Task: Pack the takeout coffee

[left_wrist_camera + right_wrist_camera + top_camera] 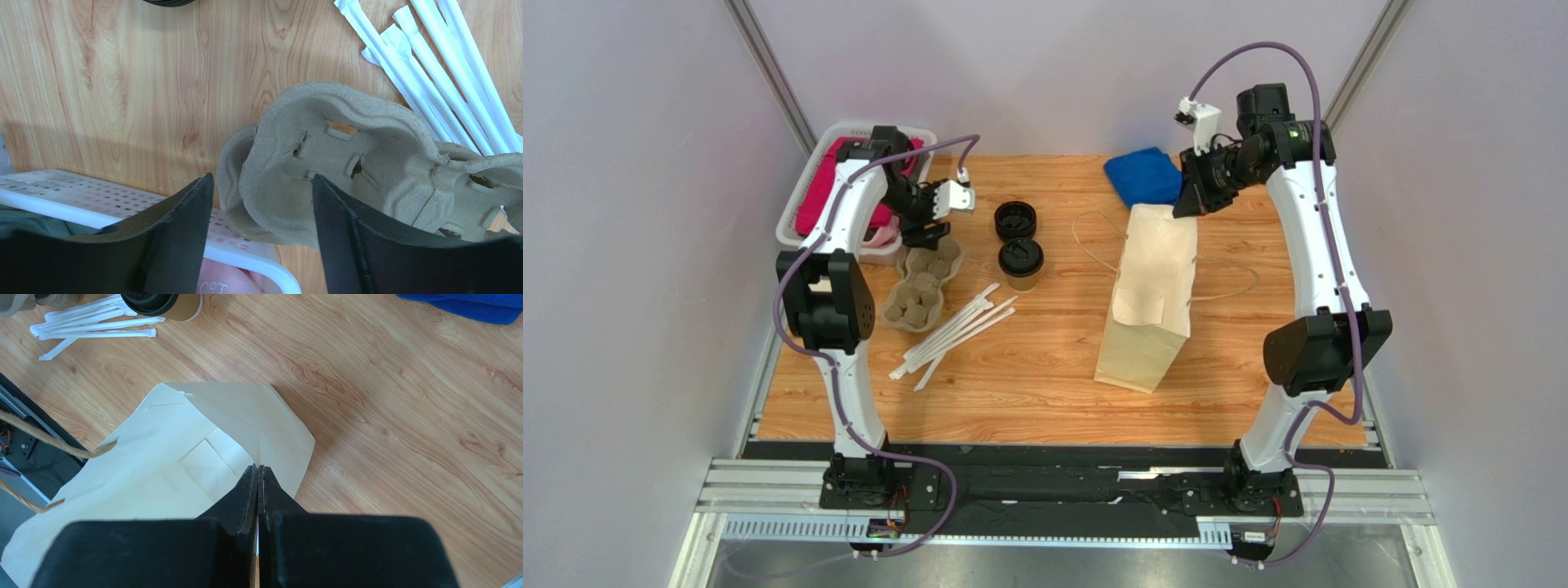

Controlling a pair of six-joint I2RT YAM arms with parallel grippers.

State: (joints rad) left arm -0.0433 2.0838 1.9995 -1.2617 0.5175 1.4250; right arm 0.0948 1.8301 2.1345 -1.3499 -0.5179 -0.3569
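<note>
- Grey partition walls box in a wood-grain table [1038, 392], with two arms mounted at its near edge.
- Right of centre, a tan paper bag [1155, 300] stands upright, its mouth open.
- A white basket [803, 202] occupies the far-left corner.
- Pulp cup carriers [925, 279] overlap just beside the basket, likely the tray meant for the cup.
- Wrapped straws [952, 333] fan out nearby, toward the near edge.
- The left gripper [261, 180] hangs over the carriers with jaws apart, astride one moulded rim and positioned for a pinch.
- The right gripper [259, 471], jaws pressed together, sits at the bag's far end. Whether it pinches paper cannot be told.
- The takeout coffee [1021, 261] stands lidded and upright between carriers and bag, untouched.
</note>
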